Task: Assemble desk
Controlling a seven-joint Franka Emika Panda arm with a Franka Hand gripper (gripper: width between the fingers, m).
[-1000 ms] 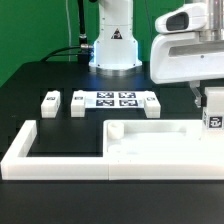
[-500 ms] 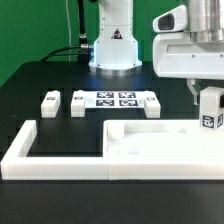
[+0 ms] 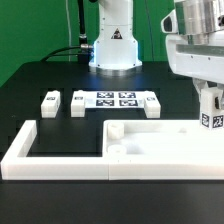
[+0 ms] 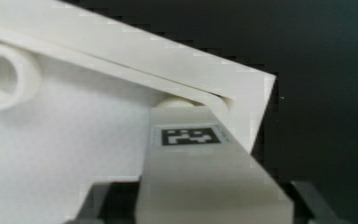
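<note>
My gripper (image 3: 210, 103) is shut on a small square white leg (image 3: 211, 116) with a black-and-white tag, at the exterior view's right. It holds the leg upright just over the right end of the white tabletop (image 3: 165, 142). In the wrist view the held leg (image 4: 208, 165) runs between the dark fingers (image 4: 110, 203), its far end at a corner of the tabletop (image 4: 60, 150), close to a small socket there. A round hole (image 4: 2, 76) shows farther along the tabletop. Three more legs (image 3: 50, 101) (image 3: 79, 102) (image 3: 151, 104) lie on the black table.
The marker board (image 3: 115, 99) lies between the loose legs, in front of the arm's base (image 3: 114, 50). The long white border frame (image 3: 55, 166) runs along the front and the exterior view's left, with the tabletop set against it.
The wrist has turned in place. The held leg stays over the tabletop's right end, shifting only slightly.
</note>
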